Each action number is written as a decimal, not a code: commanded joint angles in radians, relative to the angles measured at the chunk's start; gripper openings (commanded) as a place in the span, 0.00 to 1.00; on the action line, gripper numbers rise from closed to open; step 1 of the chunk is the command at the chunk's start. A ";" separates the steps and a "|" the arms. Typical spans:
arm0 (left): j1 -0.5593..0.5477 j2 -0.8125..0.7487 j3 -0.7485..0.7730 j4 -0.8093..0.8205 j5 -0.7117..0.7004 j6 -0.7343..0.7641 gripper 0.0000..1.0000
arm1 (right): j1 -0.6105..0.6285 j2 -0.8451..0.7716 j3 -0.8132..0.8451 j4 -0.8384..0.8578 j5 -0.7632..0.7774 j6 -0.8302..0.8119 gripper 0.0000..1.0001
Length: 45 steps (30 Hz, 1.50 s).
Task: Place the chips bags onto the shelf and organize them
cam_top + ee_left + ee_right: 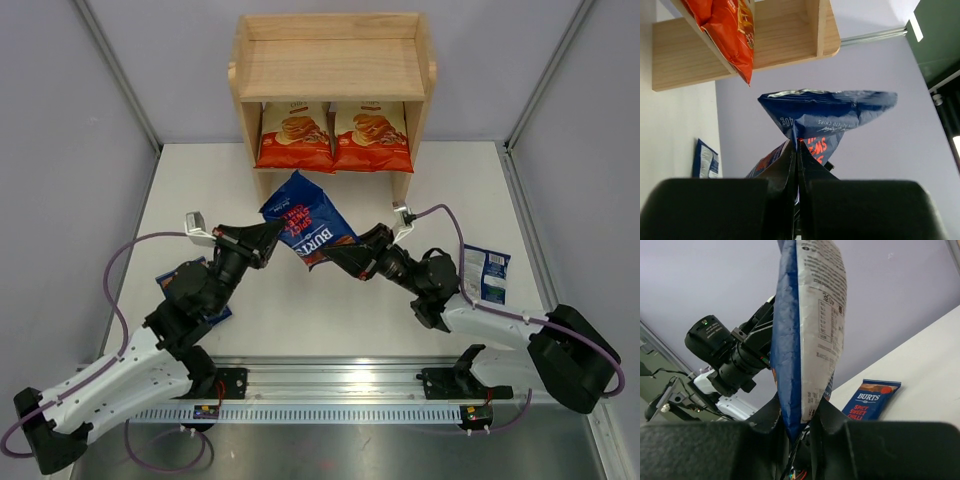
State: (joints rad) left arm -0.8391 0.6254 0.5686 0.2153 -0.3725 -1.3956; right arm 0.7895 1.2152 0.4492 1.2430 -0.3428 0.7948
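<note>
left gripper [278, 234] & right gripper [331, 256] are both clamping one burts bag [305, 220] in front of the shelf [330, 70], risking tearing it if pulling apart.

shelf [330, 70] light wood | 2 shelved bags [296, 135] cream, red-orange | Burts bag [305, 220] dark blue, red lettering

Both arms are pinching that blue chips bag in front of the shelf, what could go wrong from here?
1. The left pincer and right pincer both grip the blue Burts bag by thin folds; moving out of step may tear it or let it slip.
2. The two Cassava bags take up most of the shelf's lower tier; pushing in there could topple them.
3. Another Burts bag lies beneath the left arm and might get dragged.
</note>
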 commanded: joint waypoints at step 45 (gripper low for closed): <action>0.028 -0.024 0.660 -1.065 -0.218 1.069 0.99 | -0.343 0.138 1.087 -1.132 0.217 0.352 0.03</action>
State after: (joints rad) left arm -0.8143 0.6201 1.2205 -0.7586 -0.6376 -0.4267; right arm 0.4686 1.3113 1.4052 0.1738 -0.1772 1.0206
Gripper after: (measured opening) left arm 0.988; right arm 0.230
